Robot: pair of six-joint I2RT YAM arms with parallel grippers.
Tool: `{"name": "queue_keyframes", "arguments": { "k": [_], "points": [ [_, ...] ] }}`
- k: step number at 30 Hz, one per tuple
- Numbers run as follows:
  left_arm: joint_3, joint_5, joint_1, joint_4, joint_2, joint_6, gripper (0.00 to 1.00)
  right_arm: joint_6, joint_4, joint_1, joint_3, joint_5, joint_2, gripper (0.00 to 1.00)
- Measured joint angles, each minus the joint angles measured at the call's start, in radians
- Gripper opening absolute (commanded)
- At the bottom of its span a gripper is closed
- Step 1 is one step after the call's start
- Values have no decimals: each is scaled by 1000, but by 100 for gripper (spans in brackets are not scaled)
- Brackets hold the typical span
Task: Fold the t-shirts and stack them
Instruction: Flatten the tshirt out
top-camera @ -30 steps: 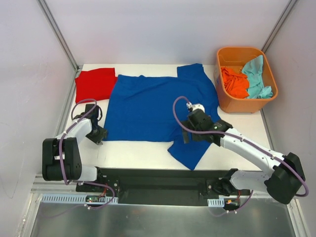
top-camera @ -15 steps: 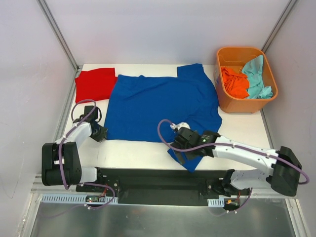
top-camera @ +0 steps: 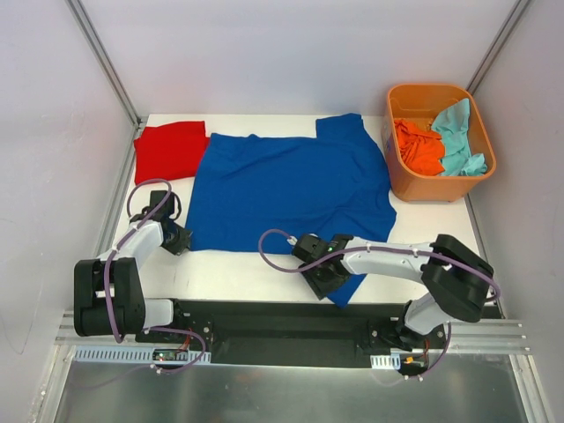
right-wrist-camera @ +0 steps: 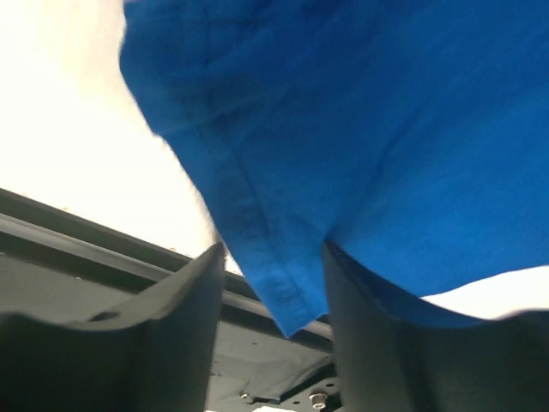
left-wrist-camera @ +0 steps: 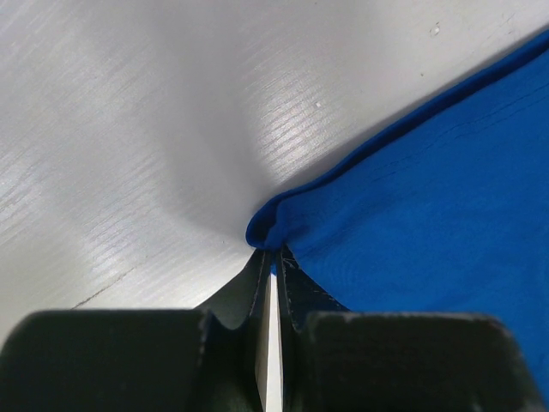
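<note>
A royal-blue t-shirt (top-camera: pixel 282 189) lies spread flat on the white table, with one sleeve hanging over the near edge. My left gripper (top-camera: pixel 179 239) is shut on its near-left corner; in the left wrist view the closed fingertips (left-wrist-camera: pixel 274 253) pinch the blue cloth (left-wrist-camera: pixel 429 189) at the table surface. My right gripper (top-camera: pixel 324 275) is open over the near sleeve; in the right wrist view the sleeve hem (right-wrist-camera: pixel 266 257) hangs between the spread fingers (right-wrist-camera: pixel 184 326). A folded red t-shirt (top-camera: pixel 169 150) lies at the back left. An orange t-shirt (top-camera: pixel 417 145) and a teal t-shirt (top-camera: pixel 458 132) lie in the tub.
The rigid orange plastic tub (top-camera: pixel 432 187) stands at the back right, beside the blue shirt's right edge. A black mounting rail (top-camera: pixel 282 319) runs along the table's near edge under the hanging sleeve. Bare white table (top-camera: pixel 238 264) shows between the two grippers.
My right gripper has swung from the shirt's right middle toward the near edge and leftward, now over the hanging sleeve. My left gripper has stayed at the near-left corner.
</note>
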Motion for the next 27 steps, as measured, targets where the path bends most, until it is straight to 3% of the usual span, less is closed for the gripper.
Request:
{"name": "queue_keyframes", "arguments": {
  "k": [3,4,6,7,9,12,16,22,27],
  "points": [
    [-2,0,0,0,-3,0,0,2,-4,-3,18,2,30,34],
    [-4,0,0,0,-5,0,0,2,-6,-6,22,2,35,23],
    [-9,0,0,0,-13,0,0,3,-10,-13,25,9,39,15],
    [-12,0,0,0,-18,0,0,-1,-12,-15,25,8,38,6],
    [-21,1,0,-1,-34,0,0,-2,-19,-20,25,15,35,1],
    [-45,3,0,-7,-86,-3,0,6,-40,-12,12,13,3,1],
    [-89,-9,0,-64,-229,-43,0,23,-166,15,-6,9,-154,1],
    [-133,-65,0,-275,-542,-134,0,74,-351,36,-8,-47,-423,2],
    [-206,-47,-2,-403,-740,-195,0,115,-438,103,-8,-133,-516,2]
  ]
}}
